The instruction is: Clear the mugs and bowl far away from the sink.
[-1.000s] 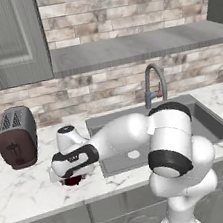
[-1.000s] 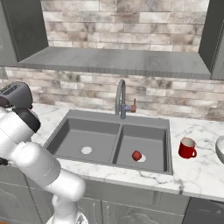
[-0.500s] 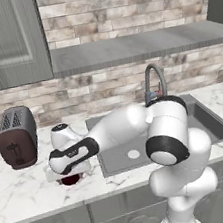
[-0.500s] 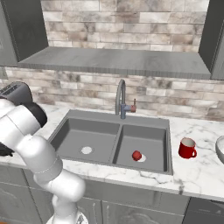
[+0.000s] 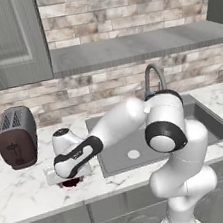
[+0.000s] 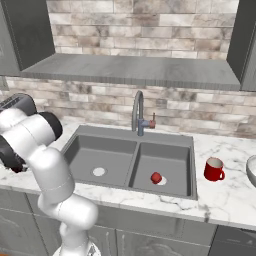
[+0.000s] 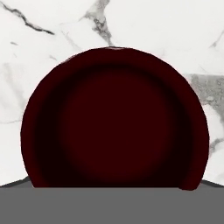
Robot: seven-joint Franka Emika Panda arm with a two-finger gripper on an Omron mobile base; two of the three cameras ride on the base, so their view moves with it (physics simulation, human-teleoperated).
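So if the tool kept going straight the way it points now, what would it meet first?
The dark maroon mug, apparently: the hand view looks straight down into its open mouth on the marble counter. Depth is hard to judge.

My two base cameras sit behind me, left and right, both looking down over the sink (image 5: 139, 145) (shared ground); my hand camera stares straight into the maroon mug (image 7: 114, 120), very close.

A kitchen: sink (image 6: 132, 162), toaster (image 5: 17, 137), marble counter (image 5: 24, 189), brick backsplash (image 6: 150, 107).
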